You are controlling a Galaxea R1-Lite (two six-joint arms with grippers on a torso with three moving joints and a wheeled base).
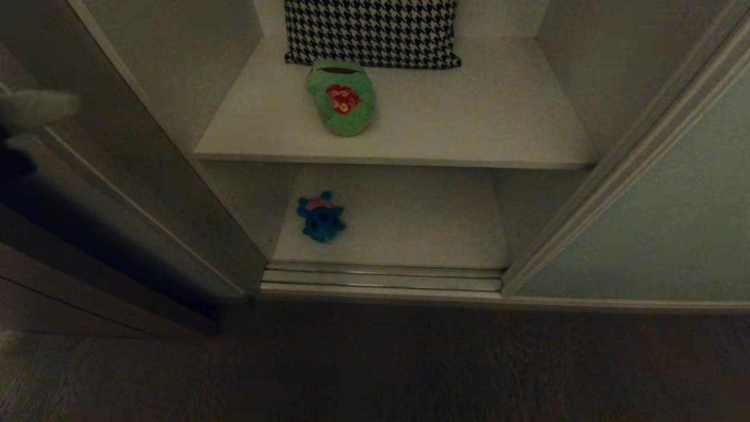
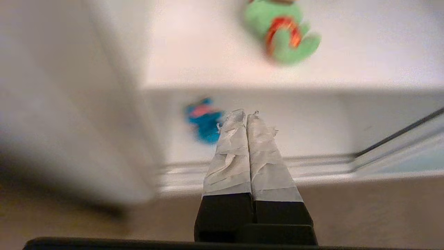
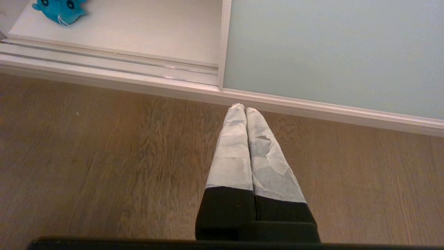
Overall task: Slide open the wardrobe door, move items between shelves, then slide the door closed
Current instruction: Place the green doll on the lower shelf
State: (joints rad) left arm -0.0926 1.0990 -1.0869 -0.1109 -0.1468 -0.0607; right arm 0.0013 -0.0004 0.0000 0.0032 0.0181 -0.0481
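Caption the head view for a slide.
Open wardrobe: green frog on the upper shelf before a houndstooth cushion, blue toy below.

Frog toy [image 1: 340, 97] and blue toy [image 1: 320, 217]: soft plush cloth. Houndstooth cushion [image 1: 371, 30]: woven fabric. Shelves [image 1: 469, 117]: matt white board, smooth. Sliding door [image 3: 333, 52]: matt pale grey-green panel. Floor [image 3: 104, 156]: wood-grain planks, low sheen. Bottom track [image 1: 381, 278]: glossy metal. Right gripper [image 3: 245, 109] fingers: wrapped in wrinkled white tape over black plastic.

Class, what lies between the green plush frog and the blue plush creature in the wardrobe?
In the head view, only the white upper shelf separates green plush frog from blue plush creature below.
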